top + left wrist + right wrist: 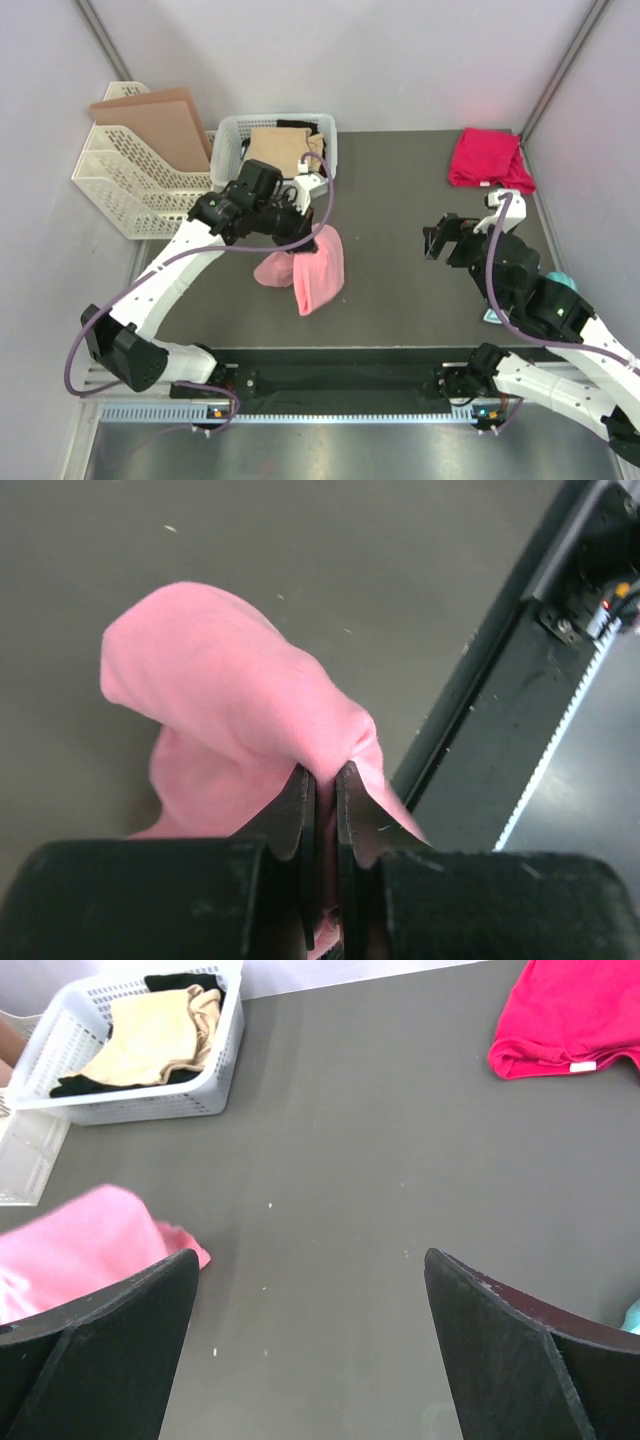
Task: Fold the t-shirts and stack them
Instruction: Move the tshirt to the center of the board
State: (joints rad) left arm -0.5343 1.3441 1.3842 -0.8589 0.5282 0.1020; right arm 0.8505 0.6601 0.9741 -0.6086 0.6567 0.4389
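The left gripper (325,780) is pinching a fold of the salmon pink t-shirt (305,265), its jaws nearly together with only the cloth between them. The shirt is hanging from that grip in a loose bunch in front of the white basket (225,135), toward the arm bases, and its lower end is drooping onto the dark table (400,200). The right gripper (310,1290) is hovering over bare tabletop well to the right of the basket, its jaws spread wide and holding nothing. The magenta-red t-shirt (488,158) is lying loosely folded far to the right of the basket, at about the same depth, near the table's back corner. Inside the basket, a tan t-shirt (150,1035) is lying on top of a black one (180,980), which is showing at the edges. A white file rack (120,190) holding a brown folder (155,125) is standing just left of the basket. A small teal object (562,282) is peeking out beside the right arm, mostly hidden.
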